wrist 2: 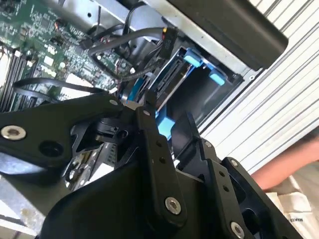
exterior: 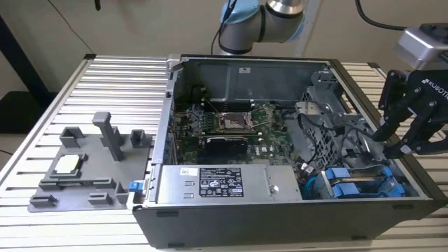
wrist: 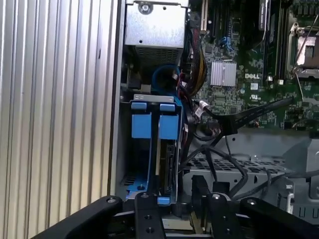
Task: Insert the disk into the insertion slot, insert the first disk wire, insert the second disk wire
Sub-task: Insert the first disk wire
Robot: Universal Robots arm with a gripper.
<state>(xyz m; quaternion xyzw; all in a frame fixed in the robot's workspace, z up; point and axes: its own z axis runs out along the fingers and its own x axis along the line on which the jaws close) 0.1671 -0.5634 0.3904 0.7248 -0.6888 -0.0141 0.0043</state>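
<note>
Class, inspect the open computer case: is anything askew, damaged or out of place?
Nothing stands out. The two blue drive carriers sit straight, side by side; the cables nearby lie loose but look undamaged.

Soft even light — case (exterior: 280, 223) interior shadowed, ribbed table (exterior: 119, 89) bright.

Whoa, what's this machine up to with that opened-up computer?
A robot arm is working on an open computer case lying on a slatted metal table. Its gripper hangs over the case's corner on the exterior view's right, empty with fingers apart, just above the drive bay. Two blue drive carriers already sit side by side in that bay, with loose cables nearby.
</note>
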